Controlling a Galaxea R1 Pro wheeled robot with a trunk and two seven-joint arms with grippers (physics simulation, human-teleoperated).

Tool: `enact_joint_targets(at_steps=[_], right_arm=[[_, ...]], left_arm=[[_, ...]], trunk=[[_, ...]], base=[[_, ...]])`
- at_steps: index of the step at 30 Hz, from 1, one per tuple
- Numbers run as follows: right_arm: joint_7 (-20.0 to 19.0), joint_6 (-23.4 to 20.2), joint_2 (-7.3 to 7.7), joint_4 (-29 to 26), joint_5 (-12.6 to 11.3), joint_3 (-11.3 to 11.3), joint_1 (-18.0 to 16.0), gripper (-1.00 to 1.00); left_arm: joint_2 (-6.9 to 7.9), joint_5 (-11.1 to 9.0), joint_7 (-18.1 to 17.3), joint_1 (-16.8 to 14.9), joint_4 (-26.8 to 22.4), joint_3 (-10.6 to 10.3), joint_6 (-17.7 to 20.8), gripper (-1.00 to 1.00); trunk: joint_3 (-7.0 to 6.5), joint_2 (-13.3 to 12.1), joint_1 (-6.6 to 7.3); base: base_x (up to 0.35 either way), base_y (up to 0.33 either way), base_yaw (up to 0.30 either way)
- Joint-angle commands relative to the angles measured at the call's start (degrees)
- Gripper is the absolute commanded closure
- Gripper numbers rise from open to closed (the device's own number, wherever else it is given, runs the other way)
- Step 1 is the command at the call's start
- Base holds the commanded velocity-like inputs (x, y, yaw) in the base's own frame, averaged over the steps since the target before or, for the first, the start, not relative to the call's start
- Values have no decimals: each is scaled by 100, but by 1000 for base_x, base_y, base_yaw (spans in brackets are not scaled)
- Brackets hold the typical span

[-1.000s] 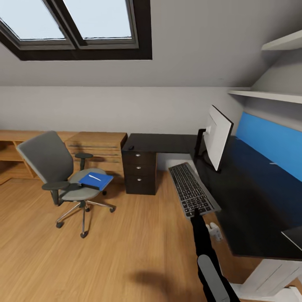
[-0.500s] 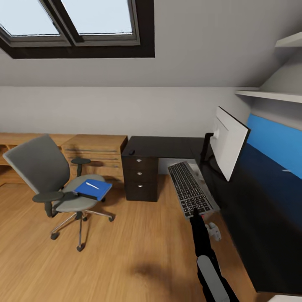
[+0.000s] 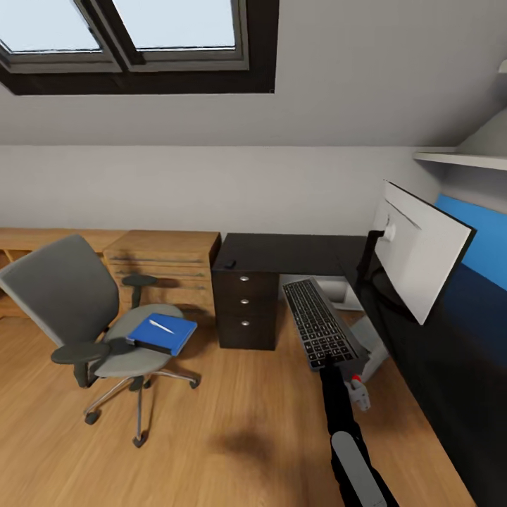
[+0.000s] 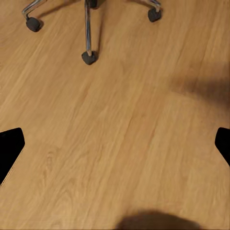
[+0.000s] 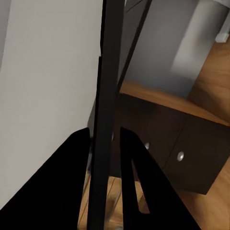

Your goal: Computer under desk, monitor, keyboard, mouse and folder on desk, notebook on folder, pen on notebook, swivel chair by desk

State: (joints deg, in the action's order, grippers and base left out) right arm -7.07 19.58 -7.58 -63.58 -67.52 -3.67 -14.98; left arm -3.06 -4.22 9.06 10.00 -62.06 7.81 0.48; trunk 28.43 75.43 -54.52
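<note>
Sloped grey ceiling with a dark-framed skylight [image 3: 134, 42] hangs over a room floored in warm wood planks [image 3: 232, 451]. Along the right side runs the desk [image 3: 296, 250], its black top turning the corner to a set of 3 dark drawers [image 3: 244, 303], with a strip of its bright blue back panel behind. On that top stands the monitor [image 3: 422, 260], its pale back facing the head camera on a black stand. Out in front of the desk edge, the right gripper [image 3: 329, 364] is clamped on the near end of the keyboard [image 3: 318, 329], which is held up in the air, slanting away toward the drawers; in the right wrist view its thin dark edge [image 5: 106, 120] runs between the 2 black fingers [image 5: 72, 182] pressed to either side. A small dark object, perhaps the mouse [image 3: 229, 265], sits at the desk's left front corner.

Left of the drawers is a light wooden drawer unit [image 3: 165, 271], and in front of it the swivel chair [image 3: 77, 310], well apart from the desk. On its seat lies the folder [image 3: 163, 334] with the pen [image 3: 160, 324] on top; a dark edge beneath may be the notebook, I cannot tell.

Left gripper [image 4: 115, 148] points at bare floor, fingertips [image 4: 10, 146] spread wide and released, with the chair's chrome legs and casters beyond
</note>
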Motion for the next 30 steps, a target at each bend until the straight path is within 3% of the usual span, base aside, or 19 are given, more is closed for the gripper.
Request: enact_joint_targets(at_steps=[1, 8, 18, 20, 25, 28, 29, 30], right_arm=[[-49, 34, 1, 6, -51, -10, -5, 100], [-49, 33, 1, 5, -58, -11, -5, 100], [-41, 16, 2, 3, -59, -11, -3, 100], [-41, 16, -1, 3, -59, -11, -1, 100], [-47, 20, -6, 3, -59, -11, 1, 100], [-42, 20, -7, -1, -59, -11, 3, 100], [-41, 20, -7, -4, -59, -13, 5, 100], [-41, 20, -5, -9, -59, -12, 9, 100]], left_arm=[[-2, -44, 9, 2, -7, 1, 5, -100], [-2, -44, 9, 2, -7, 0, 5, -100], [-2, -39, 9, 2, -1, -14, 5, -100], [-2, -36, 9, 2, -6, -138, 4, -100], [0, -41, -6, 2, -26, -208, 10, -100], [-1, -48, 5, 2, -866, -688, 297, -100], [-2, -50, 13, 2, -1208, -842, 581, -100], [-3, -54, 22, 2, -1884, -988, 1281, -100]], trunk=[[4, 3, -3], [4, 3, -3], [4, 3, -3], [4, 3, -3], [4, 3, -3], [4, 3, -3], [4, 3, -3], [4, 3, -3]], base=[[296, 223, -154], [301, 191, -176], [261, 28, -19], [68, 1, -1], [279, 0, 0], [322, 0, 0], [326, 0, 0], [327, 0, 0]])
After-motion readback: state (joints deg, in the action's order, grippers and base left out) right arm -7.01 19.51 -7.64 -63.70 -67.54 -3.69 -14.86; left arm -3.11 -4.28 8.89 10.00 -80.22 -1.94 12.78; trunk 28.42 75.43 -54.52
